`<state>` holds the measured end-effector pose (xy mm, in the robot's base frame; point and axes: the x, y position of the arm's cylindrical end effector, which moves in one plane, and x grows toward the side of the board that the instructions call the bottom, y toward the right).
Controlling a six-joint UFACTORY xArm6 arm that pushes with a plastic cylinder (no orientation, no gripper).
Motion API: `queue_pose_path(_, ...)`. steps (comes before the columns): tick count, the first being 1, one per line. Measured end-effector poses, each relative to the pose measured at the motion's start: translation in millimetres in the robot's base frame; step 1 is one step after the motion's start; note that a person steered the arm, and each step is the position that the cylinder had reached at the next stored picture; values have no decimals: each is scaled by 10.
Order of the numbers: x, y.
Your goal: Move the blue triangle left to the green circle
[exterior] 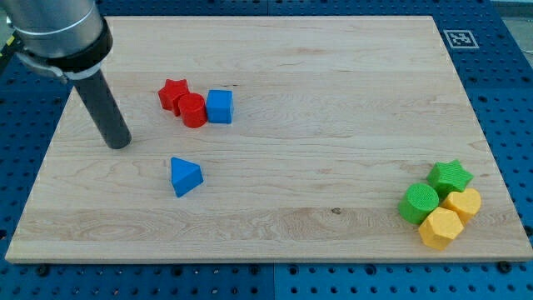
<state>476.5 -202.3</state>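
Surface: light wooden board on blue perforated base; fiducial tag at the view's top right. No claw fitted; the tip rests above-left of blue triangle, apart. Triangle lies left of centre, apex toward the view's right. Green circle far right, touching green star and yellow blocks.

You see a wide, glossy light-grey cylinder at the view's top left, narrowing into a smooth black rod that ends in my tip, blunt and round.
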Motion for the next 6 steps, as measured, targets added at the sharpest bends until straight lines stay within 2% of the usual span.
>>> queue_pose_path(1, 357, 226)
queue_pose_path(3, 450, 1018)
queue_pose_path(5, 694, 1204)
queue_pose_path(6, 525, 1190)
